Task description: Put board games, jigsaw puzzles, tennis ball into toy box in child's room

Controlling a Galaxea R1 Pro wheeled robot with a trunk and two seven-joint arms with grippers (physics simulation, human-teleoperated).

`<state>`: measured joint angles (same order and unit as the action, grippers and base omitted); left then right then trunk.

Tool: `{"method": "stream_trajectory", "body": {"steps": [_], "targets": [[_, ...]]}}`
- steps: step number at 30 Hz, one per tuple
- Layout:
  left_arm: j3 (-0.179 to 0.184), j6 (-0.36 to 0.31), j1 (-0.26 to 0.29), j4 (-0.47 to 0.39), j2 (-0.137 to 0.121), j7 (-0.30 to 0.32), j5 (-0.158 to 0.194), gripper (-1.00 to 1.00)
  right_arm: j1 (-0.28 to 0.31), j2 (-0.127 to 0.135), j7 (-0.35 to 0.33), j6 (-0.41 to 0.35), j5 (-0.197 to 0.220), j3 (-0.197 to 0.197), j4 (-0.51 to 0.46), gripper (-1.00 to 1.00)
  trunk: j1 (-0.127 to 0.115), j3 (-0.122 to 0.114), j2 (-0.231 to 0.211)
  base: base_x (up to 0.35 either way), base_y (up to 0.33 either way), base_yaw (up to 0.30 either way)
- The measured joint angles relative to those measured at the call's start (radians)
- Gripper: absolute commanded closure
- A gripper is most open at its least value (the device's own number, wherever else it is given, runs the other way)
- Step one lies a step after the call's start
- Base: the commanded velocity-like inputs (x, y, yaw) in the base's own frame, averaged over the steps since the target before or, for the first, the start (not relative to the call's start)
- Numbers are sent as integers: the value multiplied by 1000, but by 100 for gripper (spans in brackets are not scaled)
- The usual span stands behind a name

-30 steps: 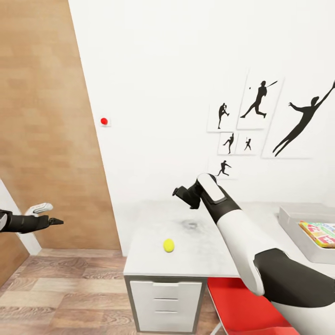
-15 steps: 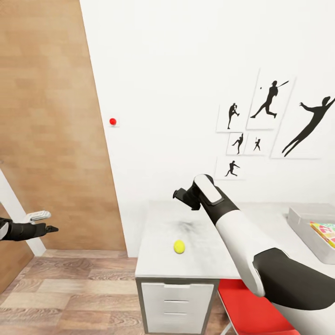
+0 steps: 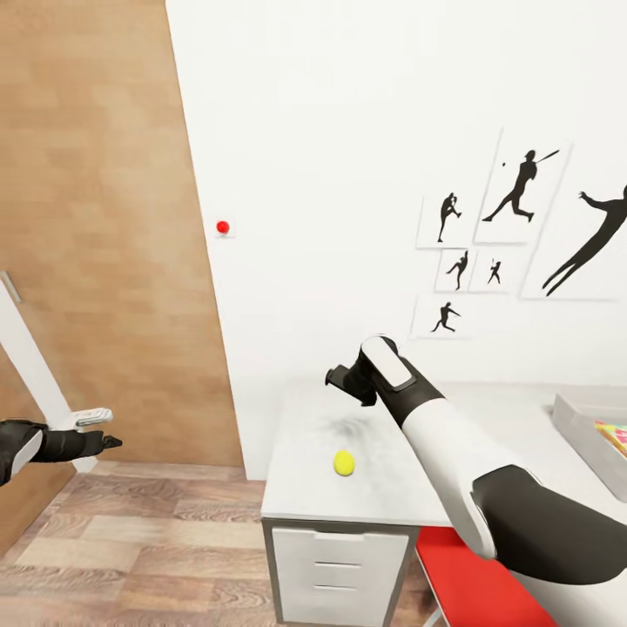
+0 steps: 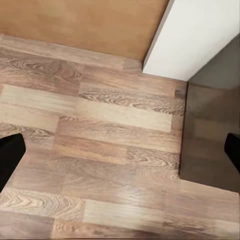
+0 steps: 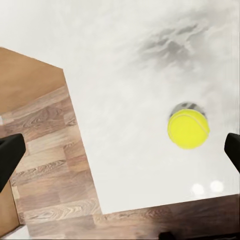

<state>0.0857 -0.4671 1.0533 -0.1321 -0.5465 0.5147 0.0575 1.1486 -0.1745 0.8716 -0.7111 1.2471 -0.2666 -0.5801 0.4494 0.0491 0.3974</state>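
Tennis ball (image 3: 344,462) rests on table (image 3: 383,488), at 6 o'clock below right end effector (image 3: 341,380) (fingers spread wide, empty). Left end effector (image 3: 103,441) over wood floor (image 3: 148,540), fingers parted. Toy box (image 3: 585,434) at 3 o'clock.

The tennis ball (image 5: 188,128) rests on the table (image 5: 125,75) (between wide-apart fingertips (image 5: 10,157)).

The head camera looks forward and down from above both arms, toward a white wall and the table (image 3: 383,488). The right wrist camera looks steeply down past the right gripper (image 5: 120,152), from above the tabletop. Both views share the tennis ball (image 3: 344,463) below it. The left wrist camera faces down at wooden floor (image 4: 100,160), fairly near.
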Motion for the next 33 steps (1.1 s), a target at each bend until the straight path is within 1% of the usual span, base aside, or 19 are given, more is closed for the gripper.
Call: {"method": "stream_trajectory", "body": {"steps": [3, 6, 10, 15, 19, 24, 27, 31, 33], "targets": [[0, 4, -7, 0, 14, -15, 0, -100, -1, 0, 1, -1, 0, 0, 23, -100, 0, 0, 0, 0, 0, 264], [0, 8, -12, 0, 22, -25, 0, -100, -2, 0, 2, -1, 0, 0, 39, -100, 0, 0, 0, 0, 0, 279], [0, 11, -14, 0, 23, -29, 2, -100, -2, 0, 2, -2, 0, -1, 46, -100, 0, 0, 0, 0, 0, 283], [0, 14, -15, 0, 19, -23, 3, -100, -2, 0, 2, -1, 0, -1, 51, -100, 0, 2, 0, 0, 0, 252], [0, 15, -15, 0, 18, -20, 6, -100, -2, 0, 2, 0, 0, -4, 51, -100, 0, 3, 0, 0, 0, 94], [0, 16, -15, 0, 24, -14, 7, -100, -2, 0, 1, 0, 0, -7, 51, -100, 0, 3, 0, 0, 0, 27], [0, 17, -15, 0, 27, 8, 8, -100, -5, 0, 0, 2, 0, -7, 52, -100, 0, 3, 0, 0, 0, 5], [-5, 27, -15, -6, 28, 76, 9, -100, -32, 0, 0, -1, 0, -7, 50, -100, 0, 3, 0, 0, 11, -115], [-5, 31, -15, -10, 29, 122, 7, -100, -40, 0, 0, -1, 0, -7, 49, -100, 0, 3, 0, 0, 128, -208]]}}
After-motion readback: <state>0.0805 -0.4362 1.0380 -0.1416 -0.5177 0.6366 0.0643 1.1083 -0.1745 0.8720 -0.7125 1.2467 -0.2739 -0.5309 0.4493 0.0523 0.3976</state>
